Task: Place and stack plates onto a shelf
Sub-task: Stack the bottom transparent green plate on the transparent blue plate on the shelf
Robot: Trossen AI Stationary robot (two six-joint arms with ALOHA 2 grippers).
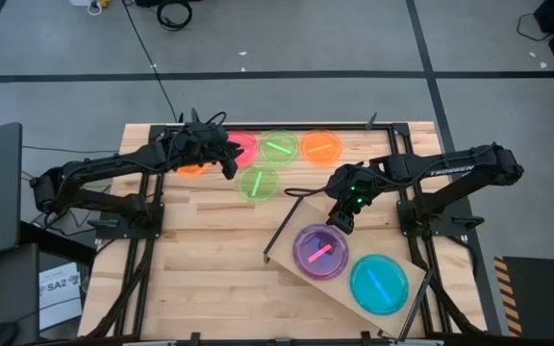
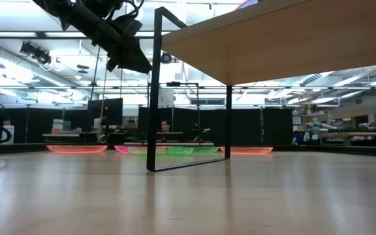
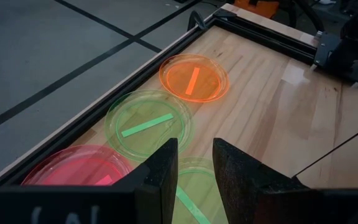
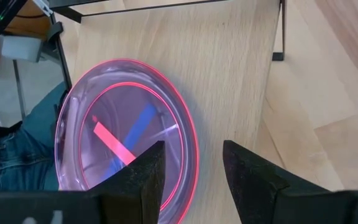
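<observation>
The shelf [image 1: 287,252] is standing at the table's right front, carrying a pink-on-blue plate stack [image 1: 320,252] and a blue plate [image 1: 379,284]. Your right gripper [image 1: 339,223] is hanging open over the stack. Your left gripper [image 1: 229,169], part open, is waiting above a green plate [image 1: 259,183].

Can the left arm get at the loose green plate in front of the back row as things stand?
Probably yes. The left gripper hangs just beside that green plate, fingers parted, with nothing lying on it; the right gripper is off at the shelf.
</observation>
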